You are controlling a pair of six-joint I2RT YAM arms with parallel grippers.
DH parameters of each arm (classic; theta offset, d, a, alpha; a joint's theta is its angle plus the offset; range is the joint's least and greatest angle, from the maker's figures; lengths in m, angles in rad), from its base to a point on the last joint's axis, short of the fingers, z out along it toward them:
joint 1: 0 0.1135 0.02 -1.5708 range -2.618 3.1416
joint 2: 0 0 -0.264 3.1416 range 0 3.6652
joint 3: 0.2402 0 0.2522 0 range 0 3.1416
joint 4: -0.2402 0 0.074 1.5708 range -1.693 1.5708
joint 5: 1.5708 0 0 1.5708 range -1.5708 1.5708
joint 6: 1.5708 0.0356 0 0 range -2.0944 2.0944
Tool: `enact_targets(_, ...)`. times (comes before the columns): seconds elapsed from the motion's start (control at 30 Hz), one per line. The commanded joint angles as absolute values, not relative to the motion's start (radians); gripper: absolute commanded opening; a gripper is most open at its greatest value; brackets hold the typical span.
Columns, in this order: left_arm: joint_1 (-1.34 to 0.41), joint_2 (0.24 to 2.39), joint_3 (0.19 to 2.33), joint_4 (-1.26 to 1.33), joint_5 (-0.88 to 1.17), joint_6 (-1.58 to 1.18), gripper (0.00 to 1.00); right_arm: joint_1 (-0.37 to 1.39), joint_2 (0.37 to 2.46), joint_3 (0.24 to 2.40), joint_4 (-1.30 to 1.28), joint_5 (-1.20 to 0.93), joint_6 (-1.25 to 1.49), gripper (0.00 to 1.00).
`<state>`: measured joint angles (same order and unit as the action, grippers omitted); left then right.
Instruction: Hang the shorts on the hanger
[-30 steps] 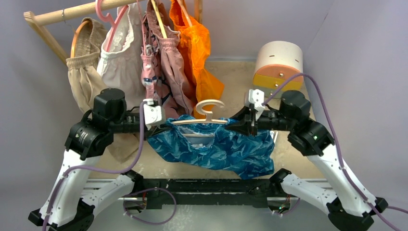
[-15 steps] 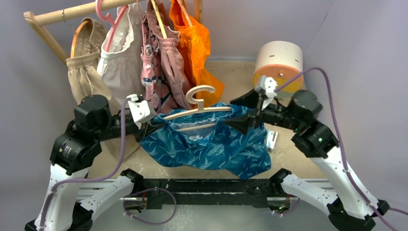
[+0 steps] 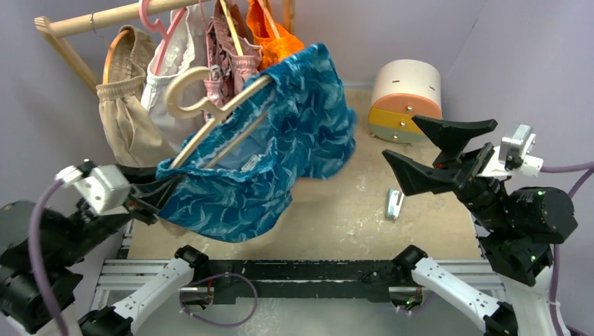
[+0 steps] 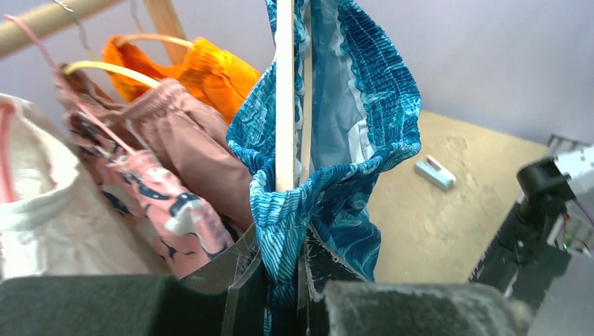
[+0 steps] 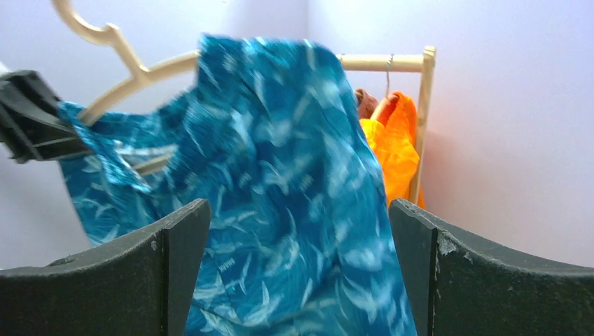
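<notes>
The left gripper (image 3: pixel 155 194) pinches the low end of the hanger (image 3: pixel 223 117) through the shorts (image 3: pixel 287 154) draped on it, both held aslant just in front of the rail (image 3: pixel 105 19). The right gripper (image 3: pixel 401 138) gapes wide, empty, well right of the rail

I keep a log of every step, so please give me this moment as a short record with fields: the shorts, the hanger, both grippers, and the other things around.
shorts: blue, leaf print, hung on the hanger, waistband around its arms
hanger: pale wood, tilted, hook pointing up toward the rack
left gripper: shut on the shorts at the hanger's lower end
right gripper: open, holding nothing, apart from the shorts
table: round drawer box; small white clip
rack: wooden rail, other garments hanging
</notes>
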<state>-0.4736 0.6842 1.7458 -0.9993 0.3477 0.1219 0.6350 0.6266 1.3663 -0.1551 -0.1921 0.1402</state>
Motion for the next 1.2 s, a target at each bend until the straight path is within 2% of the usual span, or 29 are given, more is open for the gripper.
enact_targets(0.0, -0.471, 0.674, 1.865, -0.862, 0.219, 0.048, 0.00, 0.639, 0.676, 1.361, -0.139, -0.053, 0.184, 0.98)
enact_targets(0.2, -0.471, 0.664, 1.973, -0.860, 0.128, 0.027, 0.00, 0.638, 0.731, 1.335, -0.120, 0.003, 0.243, 0.93)
enact_targets(0.5, -0.471, 0.659, 2.113, -0.826, -0.045, -0.065, 0.00, 0.641, 0.890, 1.230, 0.045, -0.227, 0.489, 0.72)
enact_targets(0.67, -0.472, 0.657, 2.161, -0.833, -0.121, -0.058, 0.00, 0.669, 0.981, 1.197, 0.159, -0.237, 0.561, 0.61)
enact_targets(0.93, -0.469, 0.667, 2.244, -0.829, -0.152, -0.084, 0.00, 0.947, 1.183, 1.299, 0.242, -0.013, 0.455, 0.59)
enact_targets(1.17, -0.468, 0.684, 2.287, -0.835, -0.233, -0.078, 0.00, 1.063, 1.354, 1.364, 0.364, 0.105, 0.385, 0.58)
